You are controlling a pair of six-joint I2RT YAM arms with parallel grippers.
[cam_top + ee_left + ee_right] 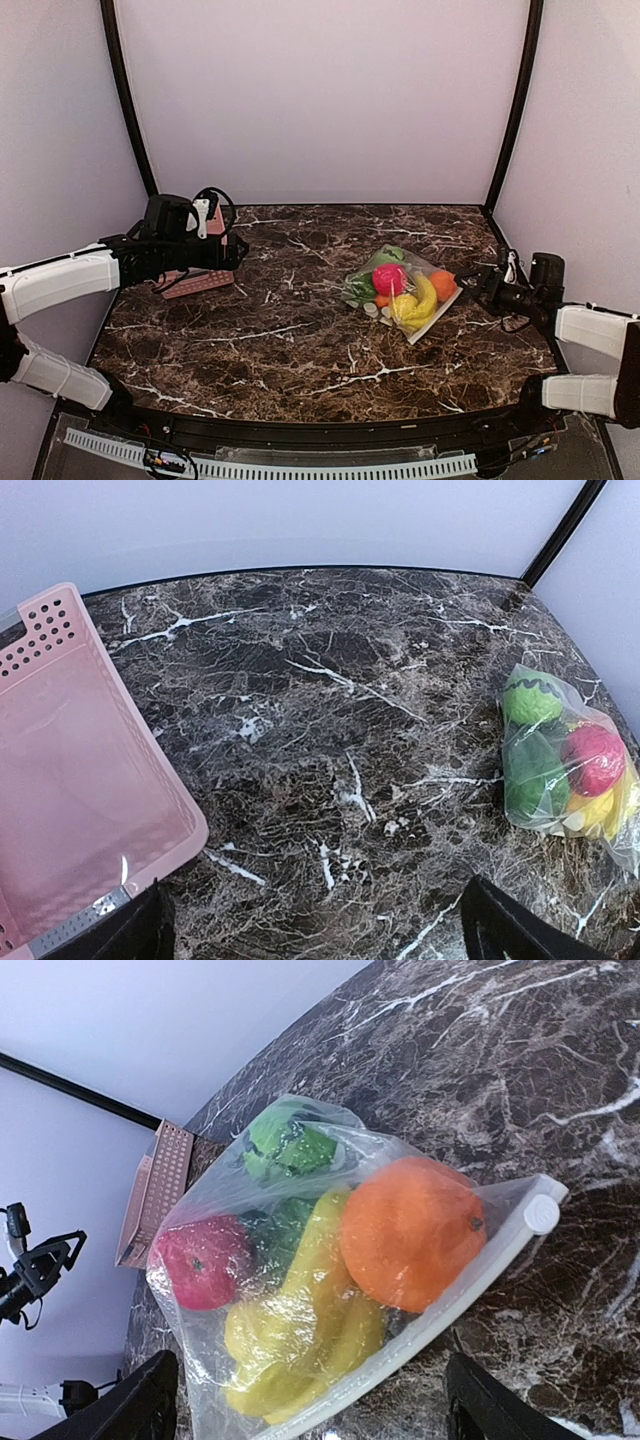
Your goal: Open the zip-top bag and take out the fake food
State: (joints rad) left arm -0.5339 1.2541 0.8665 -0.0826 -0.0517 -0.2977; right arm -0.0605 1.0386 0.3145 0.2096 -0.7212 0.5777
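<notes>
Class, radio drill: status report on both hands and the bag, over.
Left hand open, over basket. Right hand open, facing bag. Bag looks zipped, food inside. Nothing between.

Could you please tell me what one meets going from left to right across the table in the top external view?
Pink basket → zip-top bag with the fake food inside → right tool, open, just past the bag's right edge.

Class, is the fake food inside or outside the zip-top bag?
Inside. The orange, banana and red ball lie behind the clear plastic of the zip-top bag; none sits loose on the table.
</notes>
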